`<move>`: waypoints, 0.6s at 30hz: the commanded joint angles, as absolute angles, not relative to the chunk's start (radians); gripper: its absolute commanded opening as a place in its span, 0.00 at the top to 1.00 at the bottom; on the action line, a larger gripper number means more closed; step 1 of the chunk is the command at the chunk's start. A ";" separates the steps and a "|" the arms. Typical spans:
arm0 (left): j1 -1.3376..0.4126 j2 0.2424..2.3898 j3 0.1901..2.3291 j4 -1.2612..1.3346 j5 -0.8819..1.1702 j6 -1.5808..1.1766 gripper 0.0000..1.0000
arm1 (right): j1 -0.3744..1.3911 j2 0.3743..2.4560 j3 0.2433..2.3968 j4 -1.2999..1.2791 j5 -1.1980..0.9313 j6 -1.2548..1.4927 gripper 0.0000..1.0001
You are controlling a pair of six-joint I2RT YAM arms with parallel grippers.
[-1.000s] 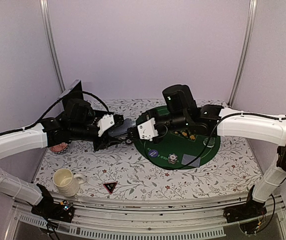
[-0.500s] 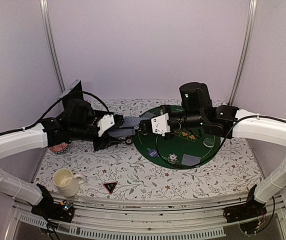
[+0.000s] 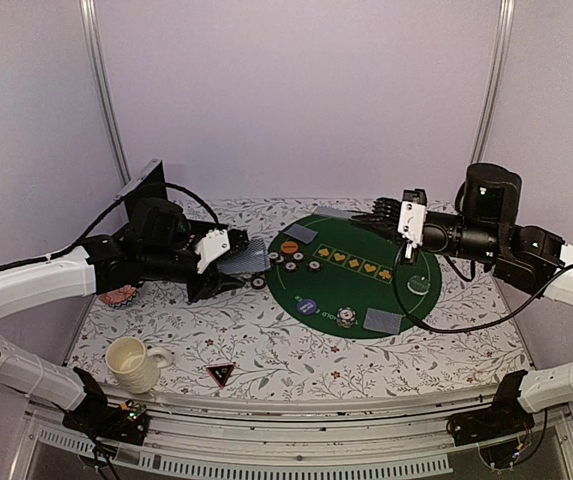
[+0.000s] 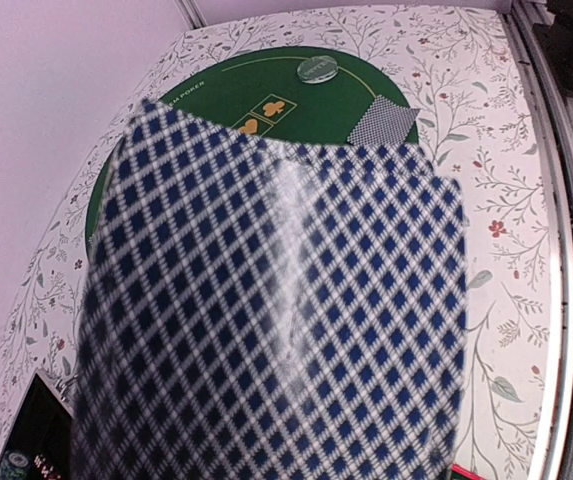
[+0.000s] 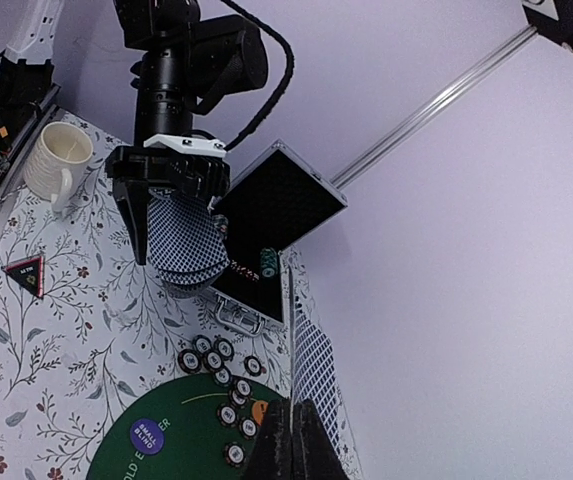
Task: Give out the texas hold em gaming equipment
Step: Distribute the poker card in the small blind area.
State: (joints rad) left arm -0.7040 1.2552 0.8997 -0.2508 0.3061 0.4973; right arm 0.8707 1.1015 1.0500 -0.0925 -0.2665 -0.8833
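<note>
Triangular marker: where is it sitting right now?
In the top view, the black triangular marker lies on the table near its front edge, left of centre, just right of the cream mug.

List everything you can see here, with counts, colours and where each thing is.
Poker mat: one, green, round, centre of the table.
Card fan: one, blue-checked backs, in the left claw.
Single card: one, same back, on edge in the right claw.
Flat cards: two, on the mat, far left and near edge.
Poker chips: several, dark and white, at the mat's left edge.
Orange button, blue button: one each, mat's left side.
Pale disc: one, mat's right side.
Triangular marker: one, black, near edge.
Mug: one, cream, near left.
Dish: one, pink, under the left arm.
Case: one, black, open, far left.
Left claw, right claw: both shut on cards.
</note>
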 commanded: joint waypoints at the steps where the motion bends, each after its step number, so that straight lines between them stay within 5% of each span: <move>1: -0.699 1.264 0.899 -0.242 0.317 0.491 0.61 | 0.835 1.040 0.984 -0.164 -0.200 -0.777 0.98; 18: -0.699 1.262 0.899 -0.241 0.331 0.490 0.61 | 0.632 1.060 0.715 -0.404 -0.097 -1.076 0.99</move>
